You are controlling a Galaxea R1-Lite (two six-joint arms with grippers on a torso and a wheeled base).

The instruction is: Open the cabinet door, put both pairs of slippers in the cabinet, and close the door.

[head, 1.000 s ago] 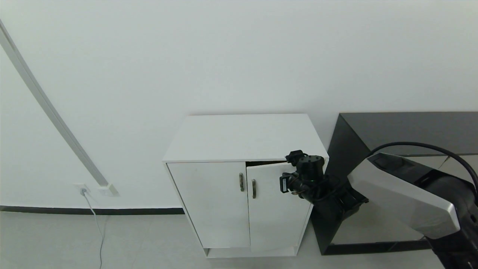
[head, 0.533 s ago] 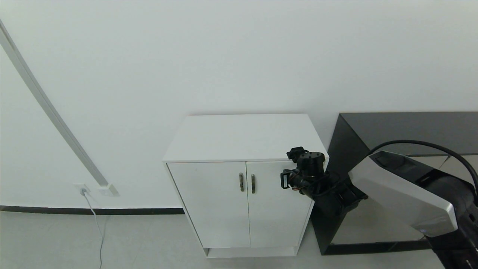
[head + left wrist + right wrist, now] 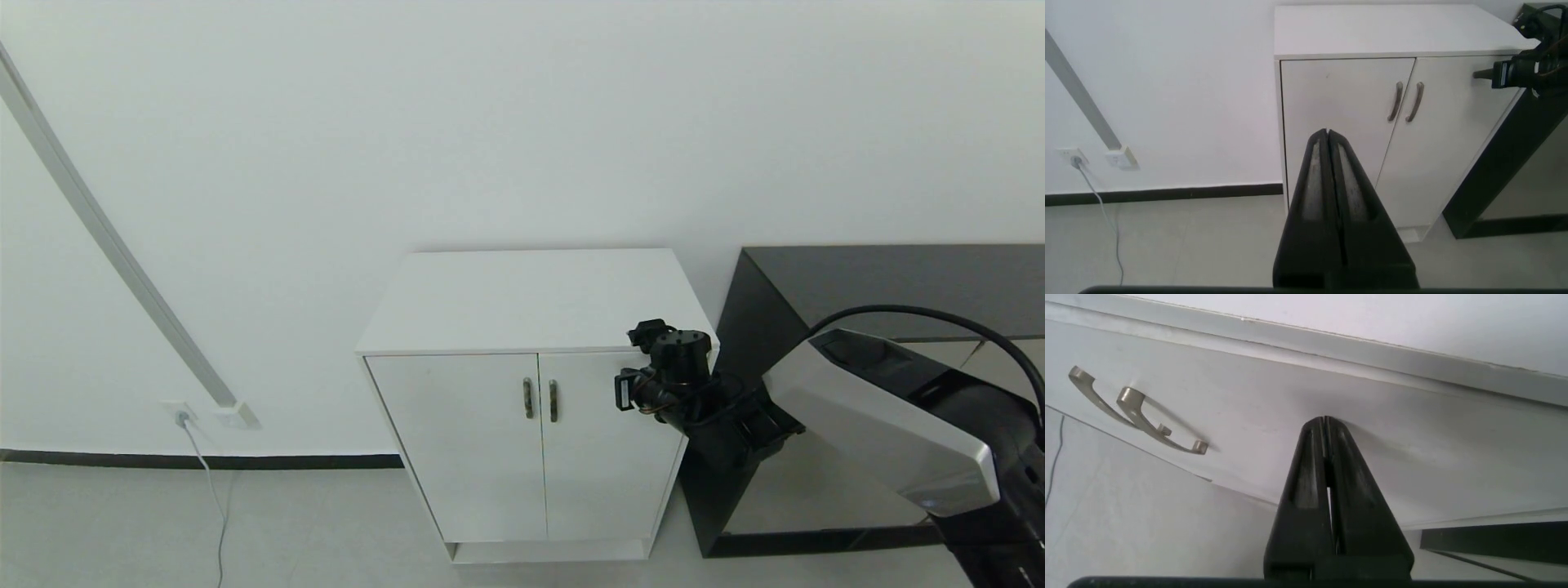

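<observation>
cabinet (image 3: 522,302): both doors flush
right gripper (image 3: 1327,420): fingers pinched together, empty, tip by top outer corner of right door (image 3: 604,457)
left gripper (image 3: 1327,132): pinched together too, well back

White cabinet (image 3: 531,302) stood against the wall with both doors shut, its two handles (image 3: 527,398) side by side at the centre seam. Right gripper (image 3: 663,377) sat at the upper outer corner of the right door (image 3: 604,465). Black mirrored unit (image 3: 816,286) stood just right of the cabinet, and a wall socket (image 3: 181,415) with cable was low on the left.
</observation>
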